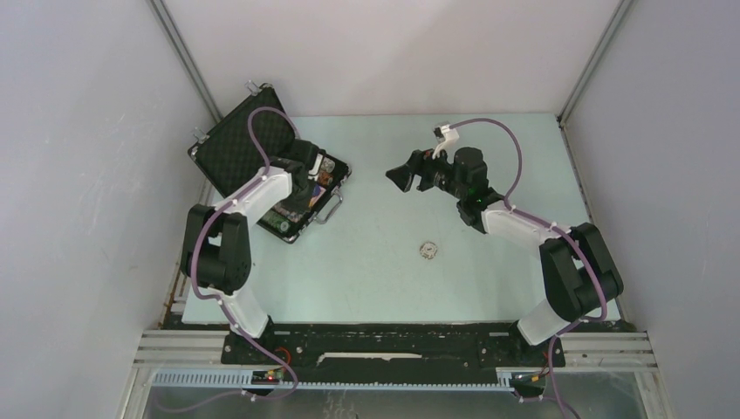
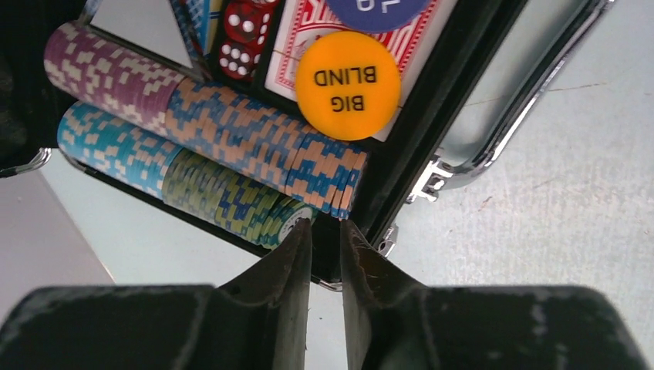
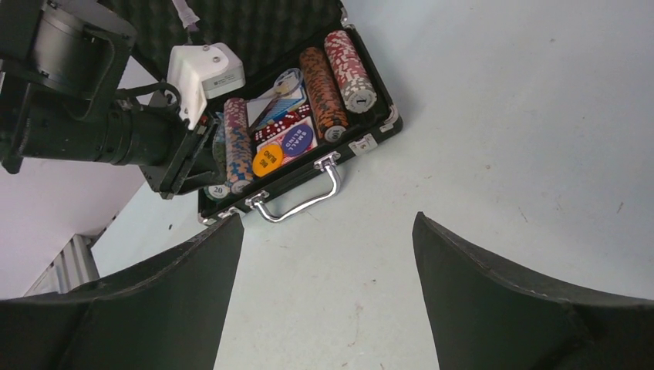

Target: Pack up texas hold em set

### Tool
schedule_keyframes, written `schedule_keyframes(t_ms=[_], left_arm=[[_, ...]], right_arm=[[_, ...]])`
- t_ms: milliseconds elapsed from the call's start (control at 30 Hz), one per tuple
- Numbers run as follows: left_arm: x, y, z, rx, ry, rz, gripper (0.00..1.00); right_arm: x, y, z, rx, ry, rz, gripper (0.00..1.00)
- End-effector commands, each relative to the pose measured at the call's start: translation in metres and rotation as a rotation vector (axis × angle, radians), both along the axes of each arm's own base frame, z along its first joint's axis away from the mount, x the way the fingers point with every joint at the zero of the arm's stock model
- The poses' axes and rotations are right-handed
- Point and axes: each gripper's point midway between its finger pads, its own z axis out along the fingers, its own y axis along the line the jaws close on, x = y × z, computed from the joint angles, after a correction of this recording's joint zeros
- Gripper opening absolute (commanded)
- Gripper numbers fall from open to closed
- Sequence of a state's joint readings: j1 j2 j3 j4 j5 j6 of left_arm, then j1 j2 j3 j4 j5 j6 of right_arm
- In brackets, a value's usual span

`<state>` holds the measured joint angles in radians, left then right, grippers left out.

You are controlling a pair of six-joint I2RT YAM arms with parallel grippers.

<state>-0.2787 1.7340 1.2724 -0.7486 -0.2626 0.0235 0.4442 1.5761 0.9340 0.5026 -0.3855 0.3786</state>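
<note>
From the overhead view I have the small black rectangular case with silver edges [image 1: 229, 150] lying open toward ten o'clock on the pale green table [image 1: 489, 279], with its foam-lined lid tilted back toward the far-left corner. My left arm reaches over the open tray. On its wrist camera, the left gripper [image 2: 325, 227] shows its two dark fingers parted by only a thin slit, with nothing pinched between them. The tips sit at the near end of the chip rows, just inside the case's front wall. I cannot tell whether the left tip touches the green-and-blue chip stack [image 2: 224, 196].

At twelve o'clock from those tips lies the blue-and-orange row of chips [image 2: 262, 139]. A purple-and-cream row [image 2: 108, 73] and a light-blue row [image 2: 116, 150] lie off toward ten o'clock. The round orange "BIG BLIND" button [image 2: 348, 85] rests on a red-backed card deck [image 2: 301, 35], with a round blue button [image 2: 374, 9] just above it and the red dice [image 2: 243, 38] beside the deck.

The right gripper [image 3: 325, 222] is spread wide and empty. It faces nine o'clock toward the case and its silver handle [image 3: 301, 204], and stands well apart from them. One pale loose chip [image 1: 428, 250] lies on the table at roughly six o'clock from that gripper.
</note>
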Motion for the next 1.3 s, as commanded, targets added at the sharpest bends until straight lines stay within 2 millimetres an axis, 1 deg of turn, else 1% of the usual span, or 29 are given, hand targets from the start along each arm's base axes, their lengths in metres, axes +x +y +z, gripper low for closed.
schedule_keyframes(t_ms=[0,67,200,300,367,467,600,633,700,733,867,1000,1100,1133,1167,1267], left_arm=[[0.019,0.010,0.028,0.044,-0.094,0.053,0.28],[0.020,0.011,0.031,0.042,-0.104,0.053,0.33],[0.020,0.007,0.038,0.011,-0.127,0.071,0.37],[0.018,-0.001,0.050,-0.042,-0.154,0.064,0.42],[0.015,-0.013,0.064,-0.121,-0.192,0.043,0.47],[0.012,-0.030,0.095,-0.242,-0.305,0.009,0.59],[0.005,-0.055,0.133,-0.411,-0.428,-0.079,0.74],[0.002,-0.059,0.142,-0.443,-0.459,-0.093,0.81],[-0.005,-0.059,0.161,-0.475,-0.527,-0.102,0.95],[-0.009,-0.058,0.168,-0.483,-0.557,-0.103,0.99],[-0.025,-0.060,0.200,-0.558,-0.683,-0.129,1.00],[-0.039,-0.064,0.223,-0.632,-0.776,-0.160,1.00],[-0.047,-0.069,0.237,-0.675,-0.801,-0.184,1.00],[-0.049,-0.071,0.241,-0.690,-0.804,-0.191,1.00],[-0.052,-0.073,0.244,-0.704,-0.806,-0.198,1.00],[-0.058,-0.078,0.251,-0.745,-0.809,-0.219,1.00]], right_arm=[[0.000,0.003,0.007,0.038,-0.019,0.025,0.89],[-0.001,0.003,0.007,0.039,-0.020,0.027,0.89],[0.000,0.005,0.005,0.043,-0.013,0.030,0.89],[0.002,0.004,0.002,0.039,-0.010,0.025,0.89],[0.003,0.004,-0.001,0.036,-0.006,0.018,0.89],[0.004,0.004,-0.004,0.023,-0.005,0.007,0.90],[0.006,0.003,-0.009,-0.002,0.000,-0.024,0.93],[0.007,0.003,-0.011,-0.005,0.008,-0.031,0.94],[0.007,0.007,-0.016,-0.014,0.025,-0.028,0.94],[0.007,0.010,-0.017,-0.017,0.030,-0.025,0.95],[0.000,0.018,-0.020,-0.058,0.051,-0.025,0.95],[-0.018,0.017,-0.013,-0.107,0.089,-0.054,0.95],[-0.035,0.007,-0.018,-0.160,0.162,-0.110,0.95],[-0.040,-0.003,-0.023,-0.186,0.204,-0.157,0.95],[-0.042,-0.017,-0.028,-0.209,0.248,-0.224,0.95],[-0.061,-0.060,-0.051,-0.279,0.426,-0.369,0.96]])
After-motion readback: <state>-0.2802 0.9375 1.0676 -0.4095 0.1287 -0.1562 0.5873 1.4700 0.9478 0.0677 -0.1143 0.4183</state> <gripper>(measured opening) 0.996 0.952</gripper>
